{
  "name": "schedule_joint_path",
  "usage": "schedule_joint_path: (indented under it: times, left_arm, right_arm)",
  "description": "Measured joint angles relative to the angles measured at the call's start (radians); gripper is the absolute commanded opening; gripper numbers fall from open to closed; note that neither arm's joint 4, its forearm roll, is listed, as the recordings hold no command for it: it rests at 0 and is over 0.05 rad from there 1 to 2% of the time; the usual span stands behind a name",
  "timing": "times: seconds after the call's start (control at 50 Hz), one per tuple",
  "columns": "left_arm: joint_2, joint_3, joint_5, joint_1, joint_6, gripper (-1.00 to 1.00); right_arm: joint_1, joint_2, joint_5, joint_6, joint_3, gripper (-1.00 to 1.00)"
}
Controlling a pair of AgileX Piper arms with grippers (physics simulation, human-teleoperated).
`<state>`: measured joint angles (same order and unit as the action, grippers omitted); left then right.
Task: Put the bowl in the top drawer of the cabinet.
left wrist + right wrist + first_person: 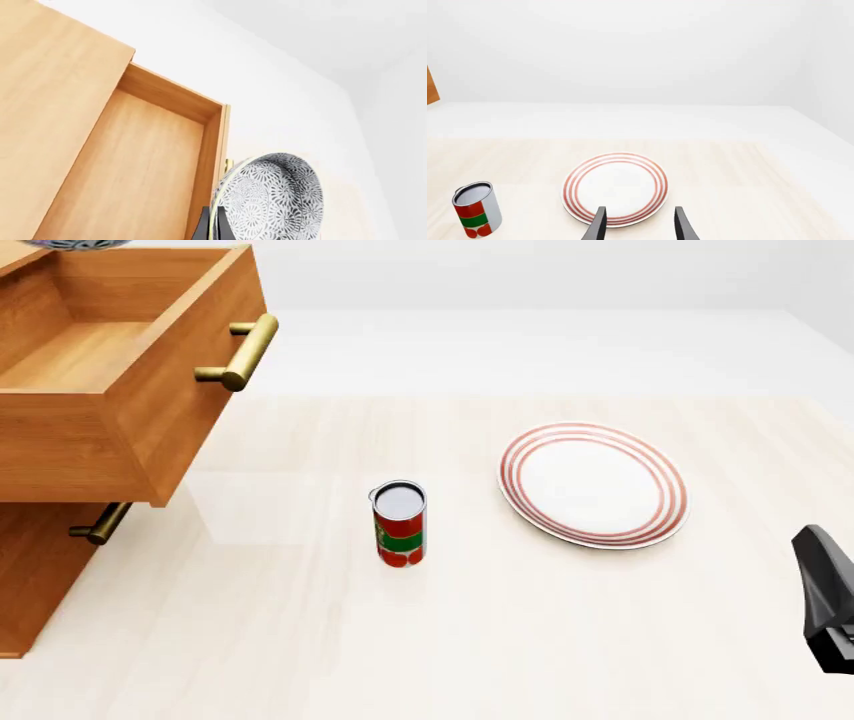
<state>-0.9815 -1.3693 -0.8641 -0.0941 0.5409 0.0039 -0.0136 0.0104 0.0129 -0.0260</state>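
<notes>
Clearly a sim scene, not a real room: flat blank white walls, a pale wood-look surface (pixel 534 640), plus just a cabinet (pixel 40 580), a red-ringed plate (pixel 594 483), a patterned bowl and a can (pixel 398 525). Looks rendered, very clean, no clutter.

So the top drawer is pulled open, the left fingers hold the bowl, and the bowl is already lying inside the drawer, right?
Not quite. The top drawer is open and the left gripper holds the bowl by its rim, but the left wrist view shows the bowl outside the drawer, and the drawer floor is bare.
</notes>
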Motion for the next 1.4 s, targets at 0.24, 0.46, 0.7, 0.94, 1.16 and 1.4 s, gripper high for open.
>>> schedule_joint_path:
  times: [0.24,0.46,0.7,0.94,1.16,1.4]
  left_arm:
    - [-0.017,0.015,0.019,0.061,-0.011,-1.0]
    - [-0.048,0.019,0.037,0.119,-0.026,-1.0]
    - [-0.085,0.003,0.046,0.171,-0.049,-1.0]
    - [-0.117,-0.007,0.054,0.203,-0.068,-1.0]
    - [-0.146,0.001,0.075,0.22,-0.08,-1.0]
    - [-0.173,0.02,0.098,0.227,-0.088,-1.0]
  right_arm:
    - [0.0,0.0,0.0,0.0,0.0,1.0]
    - [0.0,0.0,0.0,0.0,0.0,1.0]
    - [0.0,0.0,0.0,0.0,0.0,1.0]
    - [0.0,-0.001,-0.001,0.0,0.0,1.0]
    - [0.0,-0.001,-0.001,0.0,0.0,1.0]
    - [0.0,0.0,0.0,0.0,0.0,1.0]
